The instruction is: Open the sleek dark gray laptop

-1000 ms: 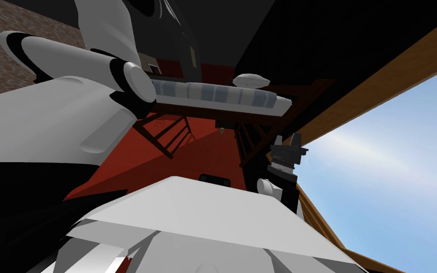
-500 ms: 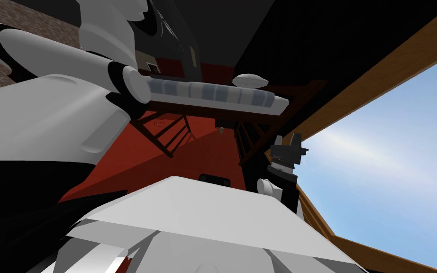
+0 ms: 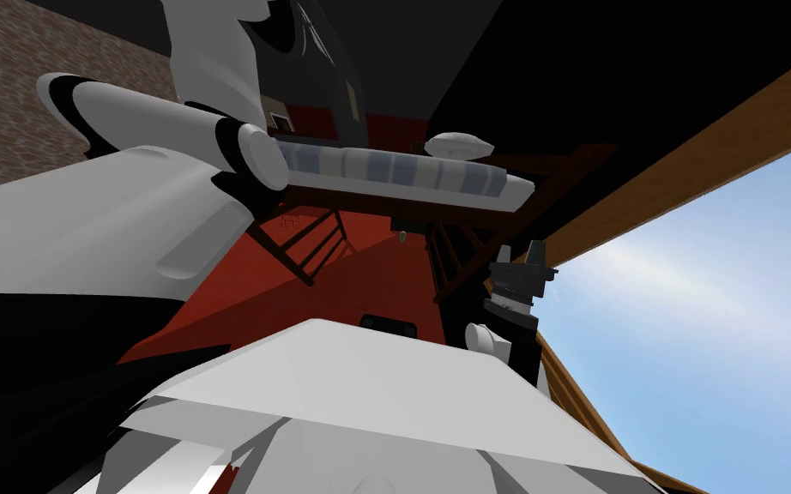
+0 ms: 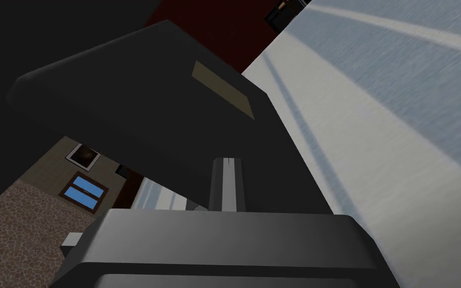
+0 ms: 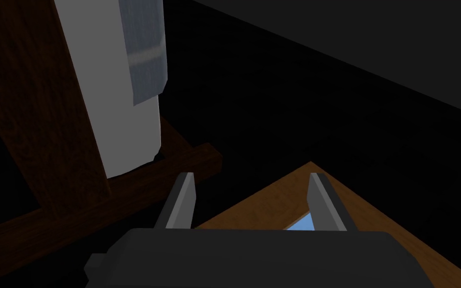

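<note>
The laptop [image 4: 139, 115] shows as a flat, dark grey panel with rounded corners and a small tan rectangle [image 4: 223, 89] on its face. It sits on the bed [image 3: 394, 171], over the striped white and blue-grey mattress [image 4: 374, 125], with the panel raised at a slant rather than lying flat on it. From the head, the same dark panel [image 3: 325, 86] rises from the end of the bed opposite the pillow [image 3: 458, 144]. I cannot tell whether this panel is the lid or the whole closed body.

The left gripper [image 4: 228, 162] is at the laptop. Its two fingers are pressed together with nothing between them, and their tips lie against the dark face, near the panel's edge on the mattress side. I cannot tell whether they touch it.

The right gripper [image 5: 252, 176] hangs well away from the laptop, off the pillow end of the bed beside its dark wooden frame [image 5: 139, 175]. Its fingers stand wide apart and hold nothing. In the head view it [image 3: 521, 254] sits below that corner of the bed, next to the wood-edged window [image 3: 685, 146]. A red floor [image 3: 368, 274] lies under the bed.
</note>
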You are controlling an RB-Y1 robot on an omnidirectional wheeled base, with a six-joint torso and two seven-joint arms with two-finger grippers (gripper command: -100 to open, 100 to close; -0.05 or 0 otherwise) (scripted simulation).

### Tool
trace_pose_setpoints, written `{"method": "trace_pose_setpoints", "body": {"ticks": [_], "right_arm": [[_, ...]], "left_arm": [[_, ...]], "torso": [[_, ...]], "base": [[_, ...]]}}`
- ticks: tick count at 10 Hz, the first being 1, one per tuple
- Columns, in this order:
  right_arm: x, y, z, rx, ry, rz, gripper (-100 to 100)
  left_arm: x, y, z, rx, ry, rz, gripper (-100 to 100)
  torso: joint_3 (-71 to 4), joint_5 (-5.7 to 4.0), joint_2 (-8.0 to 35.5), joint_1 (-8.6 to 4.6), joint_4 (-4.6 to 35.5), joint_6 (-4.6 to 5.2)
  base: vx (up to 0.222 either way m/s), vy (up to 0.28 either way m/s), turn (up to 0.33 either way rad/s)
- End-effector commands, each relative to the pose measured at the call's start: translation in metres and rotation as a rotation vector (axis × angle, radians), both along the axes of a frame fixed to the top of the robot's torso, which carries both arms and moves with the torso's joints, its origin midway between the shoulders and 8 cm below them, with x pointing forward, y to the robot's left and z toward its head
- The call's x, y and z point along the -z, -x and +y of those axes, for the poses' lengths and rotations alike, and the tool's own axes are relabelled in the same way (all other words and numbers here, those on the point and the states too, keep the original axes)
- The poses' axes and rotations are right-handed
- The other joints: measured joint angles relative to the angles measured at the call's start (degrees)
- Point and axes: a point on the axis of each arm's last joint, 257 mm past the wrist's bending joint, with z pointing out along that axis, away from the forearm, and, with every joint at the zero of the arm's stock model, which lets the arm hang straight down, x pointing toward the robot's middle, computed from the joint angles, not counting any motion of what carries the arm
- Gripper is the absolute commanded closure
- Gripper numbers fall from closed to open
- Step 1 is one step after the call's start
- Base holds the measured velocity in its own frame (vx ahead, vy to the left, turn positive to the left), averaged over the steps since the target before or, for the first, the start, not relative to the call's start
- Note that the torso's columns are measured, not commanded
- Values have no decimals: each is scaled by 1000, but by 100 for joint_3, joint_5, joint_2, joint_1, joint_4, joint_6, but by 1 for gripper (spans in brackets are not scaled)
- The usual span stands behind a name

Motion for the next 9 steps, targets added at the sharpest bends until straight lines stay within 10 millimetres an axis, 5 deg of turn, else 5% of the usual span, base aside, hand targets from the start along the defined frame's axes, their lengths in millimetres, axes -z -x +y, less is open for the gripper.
{"method": "trace_pose_setpoints", "body": {"ticks": [1, 2, 4, 5, 9], "right_arm": [[0, 0, 0, 0, 0, 0, 0], [0, 0, 0, 0, 0, 0, 0], [0, 0, 0, 0, 0, 0, 0], [0, 0, 0, 0, 0, 0, 0], [0, 0, 0, 0, 0, 0, 0]], "left_arm": [[-15, 14, -13, 26, -20, -11, 100], [-15, 16, -34, 45, -67, -8, 100], [-34, 35, -34, 53, -58, -39, 100], [-29, 36, -51, 66, -100, -27, 100], [-45, 56, -46, 67, -80, -57, 100]], "torso": [[1, 1, 2, 0, 2, -3], [10, 2, 16, 3, 6, -5], [10, 3, 14, 9, 7, -5], [14, 4, 22, 6, 8, -5], [20, 4, 31, 9, 11, -5]], "base": [[39, -10, -10], [66, 9, 78], [62, 6, 13], [72, -11, 53], [29, -2, 12]]}}
